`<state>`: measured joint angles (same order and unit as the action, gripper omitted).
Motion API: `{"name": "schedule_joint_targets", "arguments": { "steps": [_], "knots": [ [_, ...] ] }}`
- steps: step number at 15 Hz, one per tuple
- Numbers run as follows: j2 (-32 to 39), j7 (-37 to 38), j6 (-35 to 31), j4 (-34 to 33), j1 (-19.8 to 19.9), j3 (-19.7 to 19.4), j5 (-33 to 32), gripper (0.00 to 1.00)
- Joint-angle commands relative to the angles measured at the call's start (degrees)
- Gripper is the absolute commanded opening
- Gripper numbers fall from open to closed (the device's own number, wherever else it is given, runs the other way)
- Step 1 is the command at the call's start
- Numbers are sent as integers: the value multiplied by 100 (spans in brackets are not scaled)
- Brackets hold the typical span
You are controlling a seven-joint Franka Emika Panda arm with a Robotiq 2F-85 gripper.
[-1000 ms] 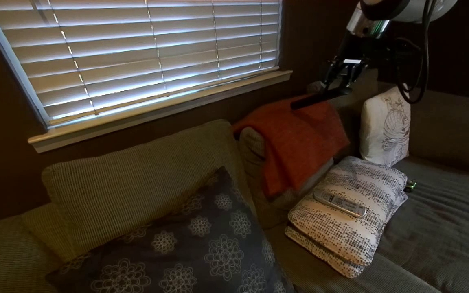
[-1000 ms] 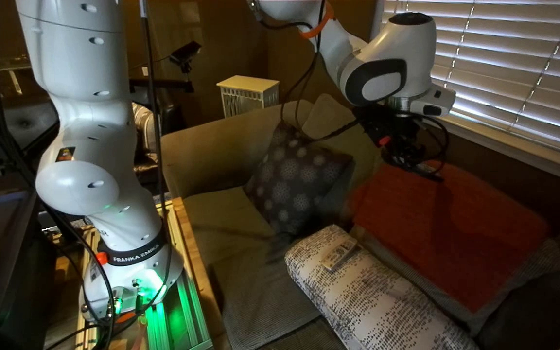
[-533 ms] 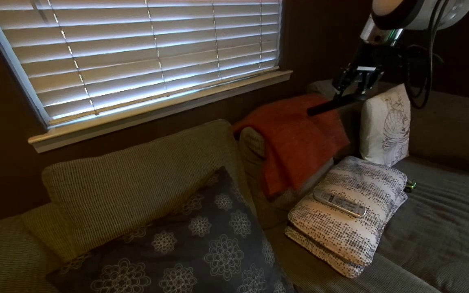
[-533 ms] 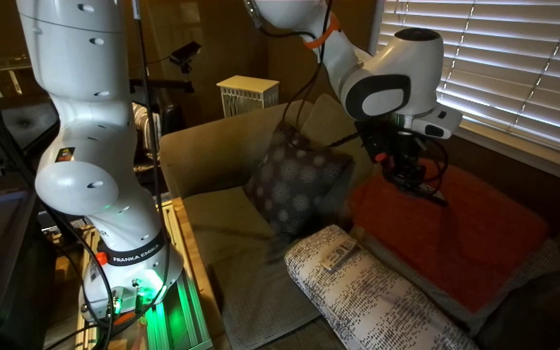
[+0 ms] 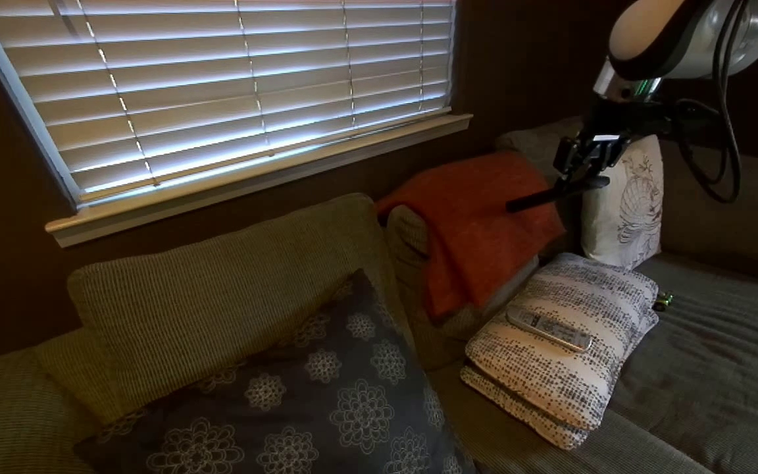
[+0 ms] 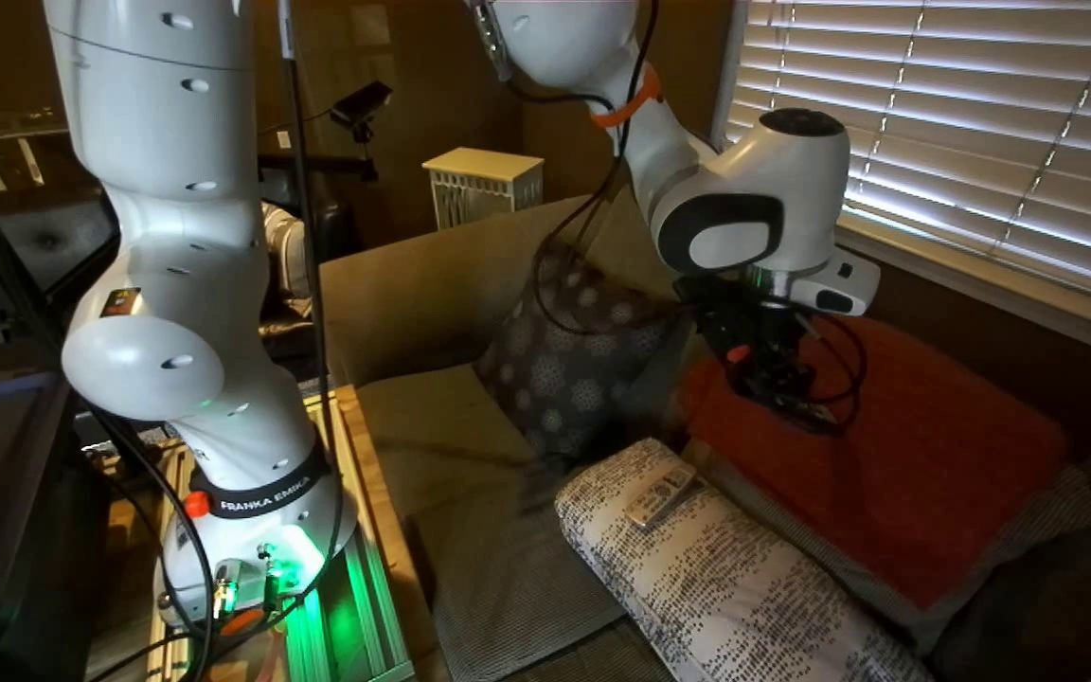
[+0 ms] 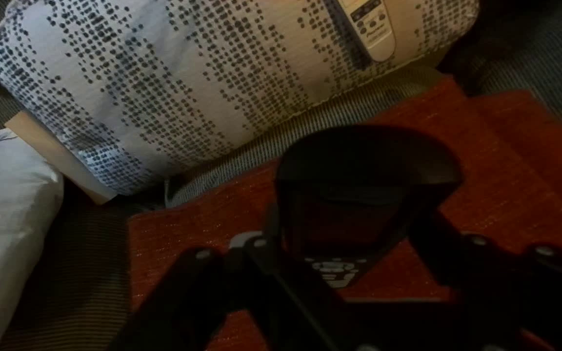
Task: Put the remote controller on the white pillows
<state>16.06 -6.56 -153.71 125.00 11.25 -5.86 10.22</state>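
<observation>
In an exterior view the black two-fingered gripper (image 5: 580,185) has its fingers clamped on the slim black bar-shaped remote controller (image 5: 529,201), which slants, its long free end lower and reaching leftward. The pair hangs above the orange-red woven blanket (image 5: 478,243) draped over the back of the ribbed grey-brown fabric sofa (image 5: 714,355); how much room lies beneath is hard to judge. Well apart from the held remote, the two cream-white rectangular pillows with grey dotted bands (image 5: 537,368) lie flat on the sofa, one stacked on the other. A pale remote with rounded ends (image 5: 550,329) rests across the top pillow, and in the wrist view one end comes near the edge facing the blanket; the larger open stretch of top runs from there toward the white cushion with a line drawing (image 5: 622,210), standing beyond the stack. A strip of ribbed sofa fabric shows between stack and blanket. Off the opposite end, a dark grey cushion with pale flower circles (image 5: 313,401) leans near, a gap of sofa between. A small green object (image 5: 663,301) sits just beside the stack's edge.
</observation>
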Motion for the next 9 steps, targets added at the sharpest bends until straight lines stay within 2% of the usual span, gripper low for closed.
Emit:
{"name": "schedule_joint_targets", "arguments": {
  "steps": [1, 6, 9],
  "knots": [
    [-3, -1086, -260, 206, 388, 206, 202, 42],
    [212, -2864, -25, 60, 1122, 552, 547, 42],
    [396, -3635, 165, -94, 1411, 585, 480, 42]
  ]
}}
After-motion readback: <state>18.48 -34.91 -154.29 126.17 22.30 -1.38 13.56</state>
